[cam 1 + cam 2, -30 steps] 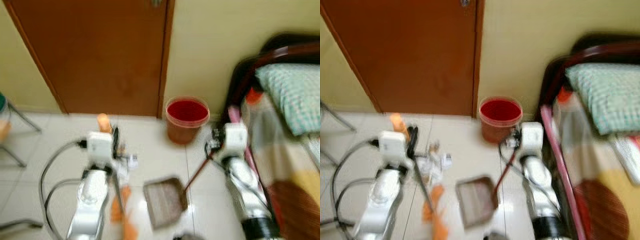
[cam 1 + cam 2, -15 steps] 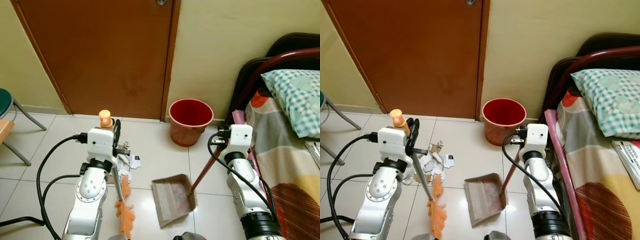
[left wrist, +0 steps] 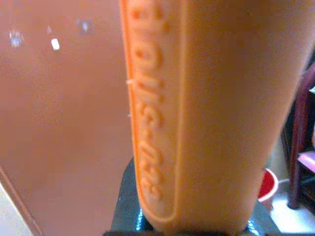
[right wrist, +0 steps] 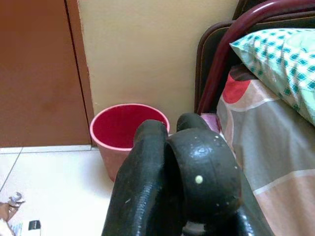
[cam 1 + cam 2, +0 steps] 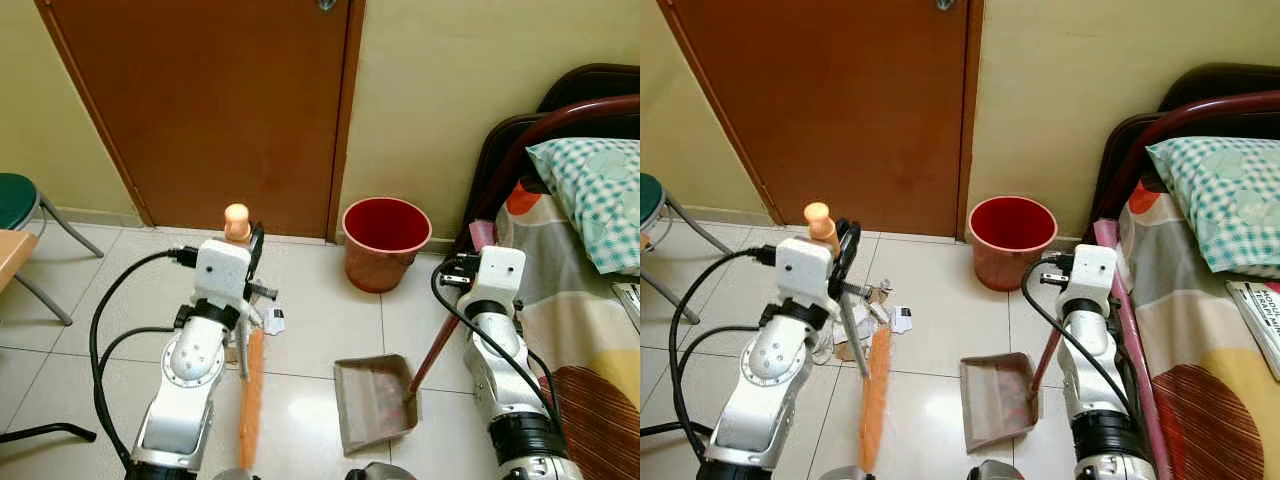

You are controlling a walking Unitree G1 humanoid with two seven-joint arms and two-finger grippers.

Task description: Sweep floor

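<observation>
Left eye view puts the left gripper point(image 5: 252, 262) clenched on the broom point(image 5: 249, 395): the orange handle top point(image 5: 237, 220) pokes up just above the jaws, and the orange head hangs below them, resting on the tiled floor point(image 5: 310, 330); scraps of torn paper point(image 5: 875, 310) lie on the tiles just beside and below these jaws, touching the upper part of the broom head; in the left wrist view the broom handle point(image 3: 197, 113), with raised lettering, stands right against the camera, held between the jaws; the right gripper point(image 5: 462, 283) is clenched on the dark red handle point(image 5: 432, 352) of the dustpan point(image 5: 375, 400), which slants down from the jaws to the pan lying flat on the floor below them, between the two arms and apart from the broom head; in the right wrist view the black fingers point(image 4: 147, 187) are closed together, and beyond the jaws stands a red bin point(image 4: 129, 132) against the yellow wall point(image 4: 142, 54), next to the brown door point(image 5: 210, 100); a bed point(image 5: 590, 330) with a checked pillow point(image 5: 595, 190) lies close beside the right jaws, and a green stool point(image 5: 25, 205) stands well away from the left jaws.
</observation>
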